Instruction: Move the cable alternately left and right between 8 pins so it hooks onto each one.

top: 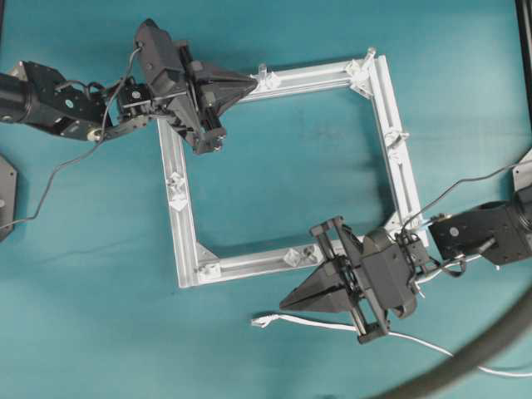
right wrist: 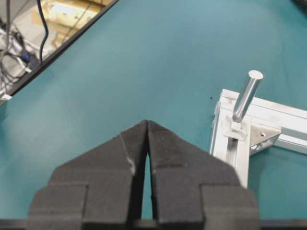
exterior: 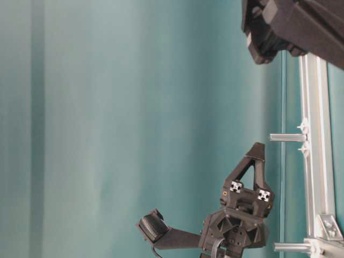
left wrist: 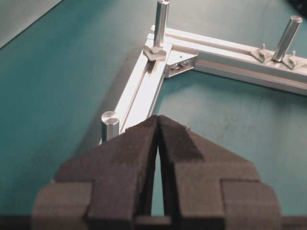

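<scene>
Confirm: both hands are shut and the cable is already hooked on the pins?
No. The overhead view shows the cable lying loose on the table beside the frame, hooked on no pins. Left hand and right hand are shut.

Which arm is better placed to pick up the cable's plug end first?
The right. Its gripper hangs just above the cable and near the plug; the left gripper is across the frame. Both jaws shut, empty.

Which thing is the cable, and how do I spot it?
Find the square silver frame on the teal table. Just below its bottom bar, by the right gripper, lies the cable: thin, white, with a small pale plug, unlike the thick dark hose.
</scene>
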Robot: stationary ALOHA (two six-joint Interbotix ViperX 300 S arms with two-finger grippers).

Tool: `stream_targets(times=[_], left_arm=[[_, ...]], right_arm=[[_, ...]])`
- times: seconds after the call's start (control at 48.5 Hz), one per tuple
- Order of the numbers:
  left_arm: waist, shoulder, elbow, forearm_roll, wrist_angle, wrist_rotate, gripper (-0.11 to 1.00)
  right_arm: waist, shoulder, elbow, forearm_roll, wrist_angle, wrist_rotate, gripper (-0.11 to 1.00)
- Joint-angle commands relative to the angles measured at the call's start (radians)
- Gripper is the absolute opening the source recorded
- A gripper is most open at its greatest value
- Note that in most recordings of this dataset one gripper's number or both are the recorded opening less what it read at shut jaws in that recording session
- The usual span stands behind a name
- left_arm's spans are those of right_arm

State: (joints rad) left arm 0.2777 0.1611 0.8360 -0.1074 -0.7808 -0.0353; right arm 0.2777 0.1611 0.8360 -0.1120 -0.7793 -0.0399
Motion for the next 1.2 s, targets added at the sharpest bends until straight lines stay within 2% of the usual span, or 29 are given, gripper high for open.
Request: stream_targets(times=[0.0,0.062,0.268,0.495,0.722,0.784,0.846,0.97,1.176], left_arm=[[-0.017,-0.094,-0.017,0.026,0.04,-0.008,-0.01],[-0.023,-0.146,-0.017,0.026,0.098,-0.009,0.02],[-0.061,-0.333,-0.015,0.028,0.327,-0.011,0.0],[-0.117,-0.449,-0.008,0.026,0.526,-0.008,0.05],[-0.166,-0.489,0.021,0.028,0.563,-0.006,0.5],[-0.173,-0.497,0.032,0.029,0.565,-0.006,0.62],[-0.181,-0.508,0.046,0.029,0.568,-0.006,0.73],[-0.187,-0.537,0.072,0.029,0.58,-0.006,0.75],[-0.196,-0.592,0.121,0.031,0.589,-0.006,0.75]], right_arm=[[0.025,-0.023,-0.015,-0.002,0.0,0.015,0.0],[0.032,-0.031,-0.021,-0.002,0.054,0.017,0.0],[0.077,-0.061,-0.095,-0.002,0.365,0.026,0.0],[0.087,-0.061,-0.172,-0.002,0.537,0.061,0.0],[0.087,-0.025,-0.276,-0.002,0.752,0.066,0.01],[0.087,-0.006,-0.302,-0.002,0.798,0.066,0.09],[0.087,0.011,-0.318,-0.002,0.811,0.066,0.22],[0.087,0.049,-0.354,-0.002,0.821,0.067,0.52],[0.087,0.107,-0.428,-0.002,0.853,0.081,0.52]])
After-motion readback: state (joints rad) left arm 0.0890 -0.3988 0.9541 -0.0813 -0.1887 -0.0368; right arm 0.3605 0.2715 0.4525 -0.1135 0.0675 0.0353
